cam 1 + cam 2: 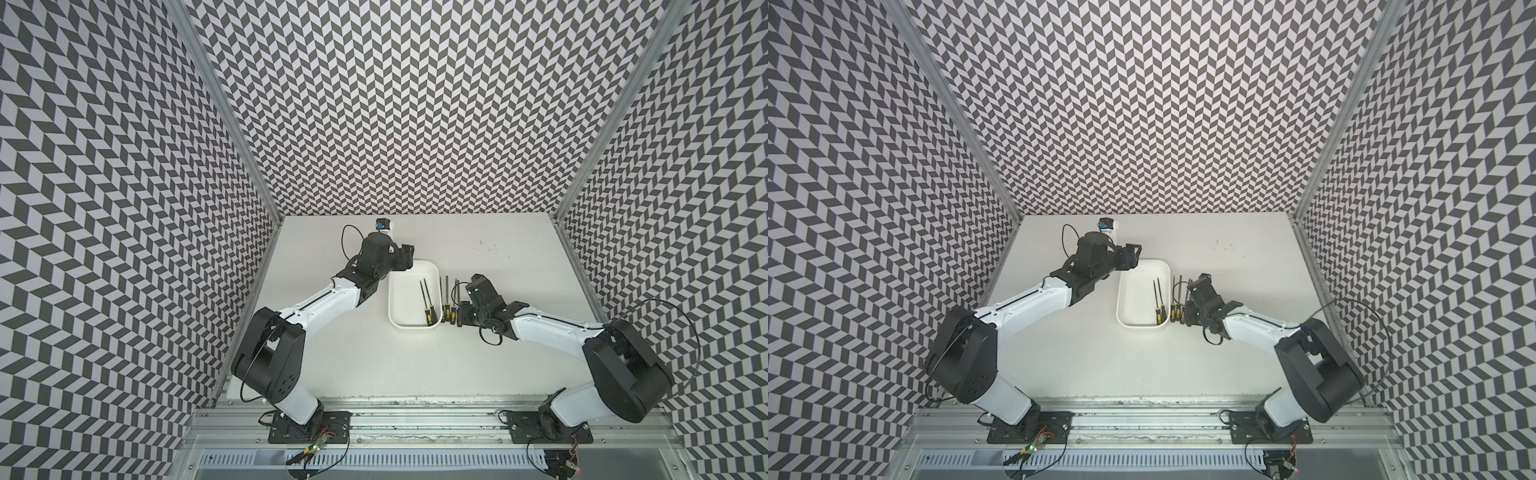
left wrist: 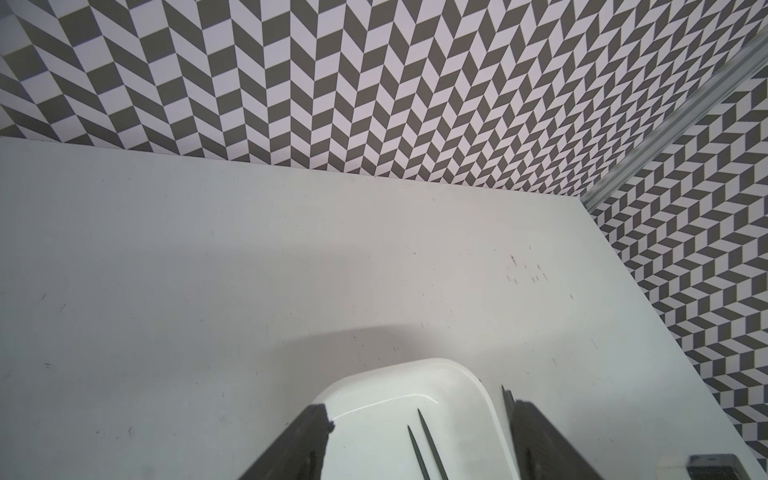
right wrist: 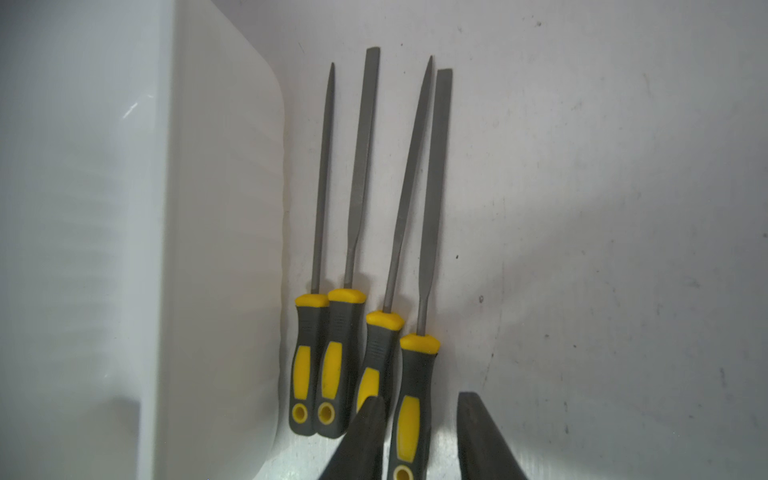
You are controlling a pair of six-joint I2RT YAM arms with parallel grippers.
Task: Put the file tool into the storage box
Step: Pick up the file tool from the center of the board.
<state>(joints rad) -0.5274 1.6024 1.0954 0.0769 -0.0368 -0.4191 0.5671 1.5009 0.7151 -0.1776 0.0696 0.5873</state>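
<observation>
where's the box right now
In both top views the box sits at the middle of the table, four files just off its right side, the left gripper over its far left corner.

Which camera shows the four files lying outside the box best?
The right wrist view: all four files lie close and sharp. Both top views show them small, partly hidden; the left wrist view catches only tips.

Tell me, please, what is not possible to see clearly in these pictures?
In both top views the right arm hides part of the loose files; they cannot be counted there.
Left wrist view: the picture edge cuts off the two files in the storage box; no handles show.
Right wrist view: the edge cuts off the end of the handle between the right claw's fingers.
</observation>
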